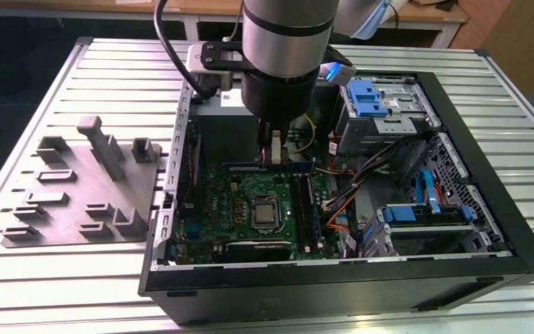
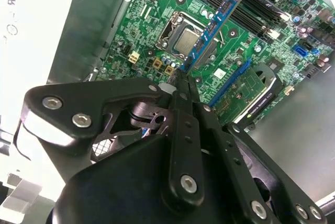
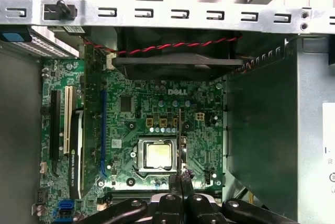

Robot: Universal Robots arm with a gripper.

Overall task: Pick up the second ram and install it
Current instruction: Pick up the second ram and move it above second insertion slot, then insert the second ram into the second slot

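My gripper (image 1: pixel 272 158) hangs inside the open computer case (image 1: pixel 489 209), above the green motherboard (image 1: pixel 248 198). Its fingers are shut on the second ram (image 2: pixel 217 22), a slim board with a blue edge that sticks out from the fingertips over the CPU socket (image 2: pixel 188 41). In the first wrist view the ram (image 3: pixel 181 135) shows edge-on as a thin dark line beside the CPU (image 3: pixel 158 155), with the gripper (image 3: pixel 180 176) closed at its near end. The long black memory slots (image 1: pixel 306 209) lie just to the exterior view's right of the CPU (image 1: pixel 265 212).
A grey fixture plate (image 1: pixel 81 188) with raised blocks lies on the slatted table at the exterior view's left. Drive cages with blue clips (image 1: pixel 369 97) and cable bundles (image 1: pixel 360 188) fill the case's right side. An expansion card (image 3: pixel 78 150) and a fan (image 3: pixel 175 51) border the motherboard.
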